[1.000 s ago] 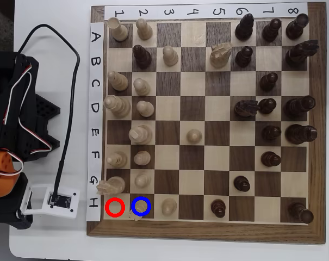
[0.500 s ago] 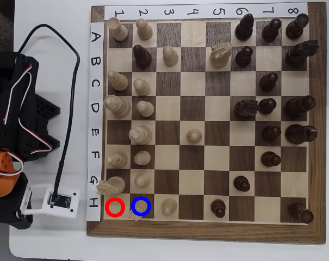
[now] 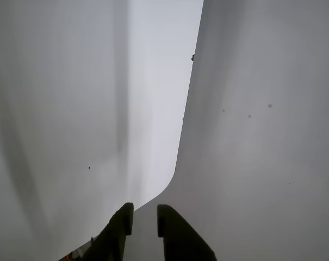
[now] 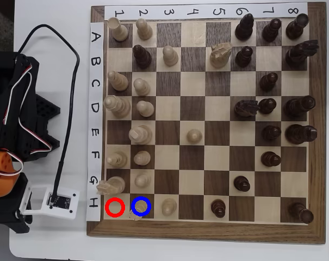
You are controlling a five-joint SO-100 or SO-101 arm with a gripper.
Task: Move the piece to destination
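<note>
Waiting off the board, the gripper holds nothing, its fingers only slightly apart over the bare white surface. No approach has begun; the next move must reach the piece.

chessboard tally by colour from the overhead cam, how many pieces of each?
Pale pieces: 15 clear, plus what looks like 1 more inside the blue ring, hard to make out
Dark pieces: 16
Total: 31 clear, 32 if the ringed one counts
</note>
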